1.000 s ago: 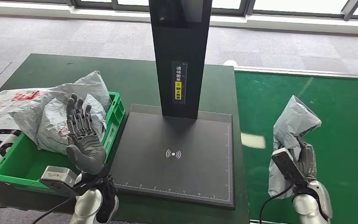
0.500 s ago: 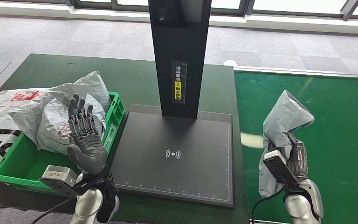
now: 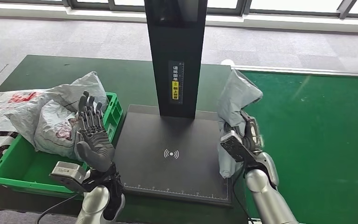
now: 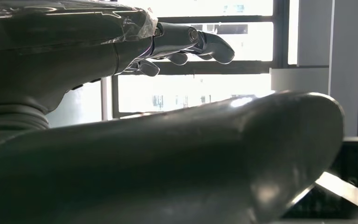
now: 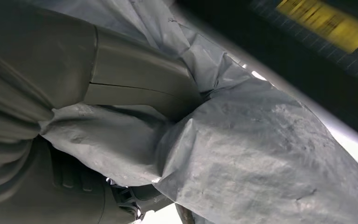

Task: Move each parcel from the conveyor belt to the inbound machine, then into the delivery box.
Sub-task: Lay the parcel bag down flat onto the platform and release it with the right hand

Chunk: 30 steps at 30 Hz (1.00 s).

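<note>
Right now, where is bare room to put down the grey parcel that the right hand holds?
The black scanner plate is bare from its post to its near edge. The right hand holds the grey parcel at the plate's right edge. The green bin is crowded with bags; the left hand hangs beside it.

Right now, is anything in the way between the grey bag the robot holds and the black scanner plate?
Nothing visible. The right hand holds the crumpled grey plastic parcel at the bare flat black scanner plate's right edge.
</note>
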Each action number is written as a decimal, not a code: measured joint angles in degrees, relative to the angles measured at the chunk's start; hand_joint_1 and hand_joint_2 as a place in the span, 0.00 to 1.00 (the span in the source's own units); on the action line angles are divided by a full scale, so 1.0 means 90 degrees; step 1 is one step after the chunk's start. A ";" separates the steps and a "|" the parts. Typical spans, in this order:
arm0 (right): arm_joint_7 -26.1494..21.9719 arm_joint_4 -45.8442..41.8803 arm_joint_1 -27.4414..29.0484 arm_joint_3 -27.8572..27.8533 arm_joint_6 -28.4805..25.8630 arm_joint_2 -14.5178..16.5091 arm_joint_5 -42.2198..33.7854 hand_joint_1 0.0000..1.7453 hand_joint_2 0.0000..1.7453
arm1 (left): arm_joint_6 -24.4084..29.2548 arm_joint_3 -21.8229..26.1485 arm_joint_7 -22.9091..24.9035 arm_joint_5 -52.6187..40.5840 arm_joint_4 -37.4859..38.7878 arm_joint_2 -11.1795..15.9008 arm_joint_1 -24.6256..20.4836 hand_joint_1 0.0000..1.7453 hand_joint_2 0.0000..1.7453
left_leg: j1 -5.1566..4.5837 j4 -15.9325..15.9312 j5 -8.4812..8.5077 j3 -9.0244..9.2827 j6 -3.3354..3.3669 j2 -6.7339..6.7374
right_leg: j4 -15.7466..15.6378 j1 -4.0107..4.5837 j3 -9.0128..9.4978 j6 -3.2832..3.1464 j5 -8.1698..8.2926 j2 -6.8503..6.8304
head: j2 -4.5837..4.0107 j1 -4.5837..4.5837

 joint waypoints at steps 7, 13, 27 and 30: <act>-0.0022 0.1363 -0.0881 0.0672 -0.0254 0.0693 -0.0080 1.00 1.00 | 0.0037 -0.0154 0.0000 -0.0004 0.0120 -0.0083 -0.0130 0.00 0.00 | 0.0003 0.0000 0.0017 -0.0003 -0.0014 -0.0034 | 0.0007 0.0001 0.0000 -0.0003 0.0001 -0.0025 | 0.0000 -0.0001; 0.0129 0.1858 -0.1107 0.0881 -0.0005 0.0838 -0.0193 1.00 1.00 | 0.0123 -0.0180 0.0000 -0.0001 0.0171 -0.0085 -0.0149 0.00 0.00 | 0.0002 -0.0001 0.0016 -0.0006 -0.0014 -0.0032 | 0.0007 0.0000 -0.0003 -0.0004 0.0000 -0.0022 | 0.0000 -0.0001; 0.0497 0.2719 -0.1354 0.1227 0.0480 0.1155 -0.0069 0.00 1.00 | 0.0145 -0.0210 0.0000 -0.0003 0.0161 -0.0085 -0.0057 0.00 0.00 | 0.0003 -0.0001 0.0016 -0.0007 -0.0014 -0.0032 | 0.0008 0.0001 -0.0003 -0.0004 0.0000 -0.0023 | 0.0000 -0.0001; 0.1014 0.2948 -0.1398 0.1451 0.0984 0.1174 0.0227 0.00 1.00 | 0.0166 -0.0210 0.0000 -0.0004 0.0145 -0.0081 -0.0052 0.00 0.00 | 0.0003 -0.0001 0.0016 -0.0008 -0.0014 -0.0038 | 0.0008 0.0000 -0.0003 -0.0004 0.0000 -0.0029 | 0.0000 -0.0001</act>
